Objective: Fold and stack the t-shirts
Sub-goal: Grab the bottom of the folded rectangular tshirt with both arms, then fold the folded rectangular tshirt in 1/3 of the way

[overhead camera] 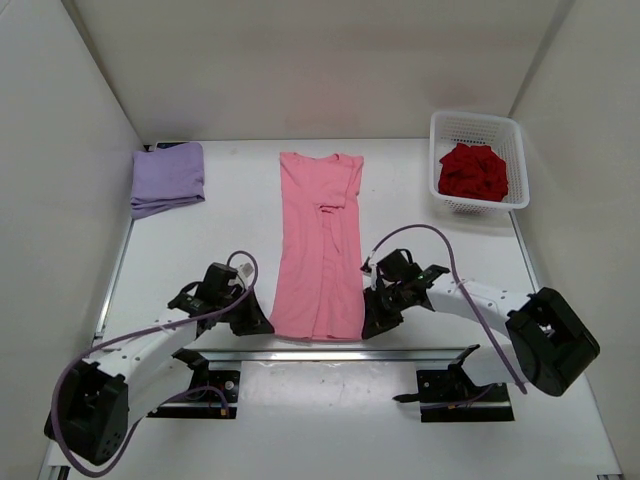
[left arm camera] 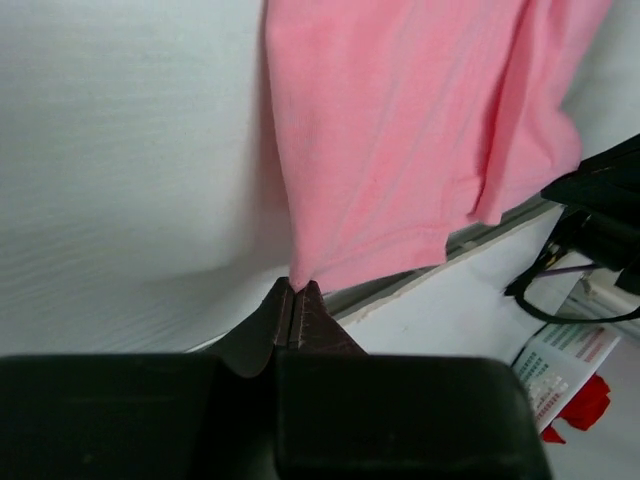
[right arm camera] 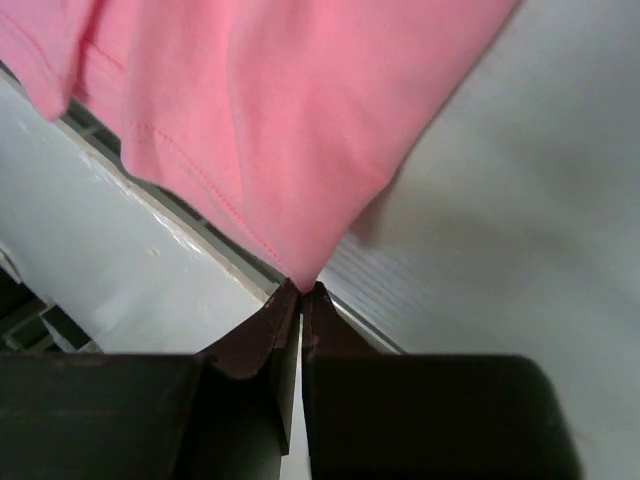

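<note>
Pink t-shirt point(overhead camera: 318, 245) lies lengthwise in centre frame, sleeves folded in. Left gripper point(left arm camera: 295, 295) and right gripper point(right arm camera: 301, 293) each clench a bottom hem corner by its very tip. So little cloth could slip free if they lift unevenly.

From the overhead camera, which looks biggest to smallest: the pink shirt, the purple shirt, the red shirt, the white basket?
Pink shirt, laid out long.
White basket and folded purple shirt: basket clearly larger.
Red shirt, bunched inside the basket.
</note>
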### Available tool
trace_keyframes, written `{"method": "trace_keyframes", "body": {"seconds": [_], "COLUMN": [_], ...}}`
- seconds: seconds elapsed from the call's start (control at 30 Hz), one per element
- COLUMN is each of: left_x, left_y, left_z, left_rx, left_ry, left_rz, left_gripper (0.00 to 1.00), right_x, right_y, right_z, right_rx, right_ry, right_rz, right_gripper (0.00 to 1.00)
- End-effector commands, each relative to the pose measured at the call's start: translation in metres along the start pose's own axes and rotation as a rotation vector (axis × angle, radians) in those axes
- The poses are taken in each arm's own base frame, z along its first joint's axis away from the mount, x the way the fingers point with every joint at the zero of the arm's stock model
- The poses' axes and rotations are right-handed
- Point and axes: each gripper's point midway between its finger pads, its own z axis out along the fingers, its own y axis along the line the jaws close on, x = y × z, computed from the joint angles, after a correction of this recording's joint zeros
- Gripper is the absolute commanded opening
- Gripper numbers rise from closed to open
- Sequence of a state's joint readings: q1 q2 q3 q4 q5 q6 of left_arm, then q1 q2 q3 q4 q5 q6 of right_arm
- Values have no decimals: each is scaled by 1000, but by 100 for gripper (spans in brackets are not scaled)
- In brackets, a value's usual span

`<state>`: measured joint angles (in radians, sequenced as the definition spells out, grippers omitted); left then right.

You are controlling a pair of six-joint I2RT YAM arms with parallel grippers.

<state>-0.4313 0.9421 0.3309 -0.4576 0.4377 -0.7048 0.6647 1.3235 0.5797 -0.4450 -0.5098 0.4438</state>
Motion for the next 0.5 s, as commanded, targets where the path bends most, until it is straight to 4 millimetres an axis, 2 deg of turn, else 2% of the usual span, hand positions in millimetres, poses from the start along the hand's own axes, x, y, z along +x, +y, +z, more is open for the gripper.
{"method": "trace_keyframes", "body": {"seconds": [0.0,0.07,0.1,0.13,0.17,0.2,0.23,0.3,0.33,0.37,0.4,0.43,0.47], "left_x": [-29,-59,-71,-90,-115,-142,-159,-200,-209,-226,-241,-246,-259], "left_y": [-18,-38,-40,-55,-64,-70,-68,-89,-85,-97,-105,-99,-109], "left_z": [-7,-13,-10,-17,-22,-27,-25,-32,-22,-27,-23,-8,-11], "left_rx": [22,39,34,55,58,49,33,72,41,53,57,27,28], "left_ry": [-73,-129,-141,-183,-233,-290,-316,-393,-395,-425,-431,-408,-435], "left_rz": [-10,0,0,19,33,35,19,27,16,30,40,36,54], "left_gripper": [0,0,0,0,0,0,0,0,0,0,0,0,0], "right_x": [-42,-77,-90,-105,-132,-145,-168,-201,-218,-235,-241,-255,-263], "right_y": [2,1,-3,1,0,-9,-6,-21,-15,-24,-37,-35,-45], "right_z": [-19,-31,-36,-42,-52,-61,-68,-79,-86,-93,-89,-94,-92], "right_rx": [44,72,90,87,112,156,163,188,178,184,179,155,145], "right_ry": [-122,-186,-221,-245,-297,-321,-364,-405,-442,-467,-447,-479,-485], "right_rz": [-61,-76,-75,-99,-107,-101,-122,-115,-134,-105,-84,-96,-68], "right_gripper": [0,0,0,0,0,0,0,0,0,0,0,0,0]}}
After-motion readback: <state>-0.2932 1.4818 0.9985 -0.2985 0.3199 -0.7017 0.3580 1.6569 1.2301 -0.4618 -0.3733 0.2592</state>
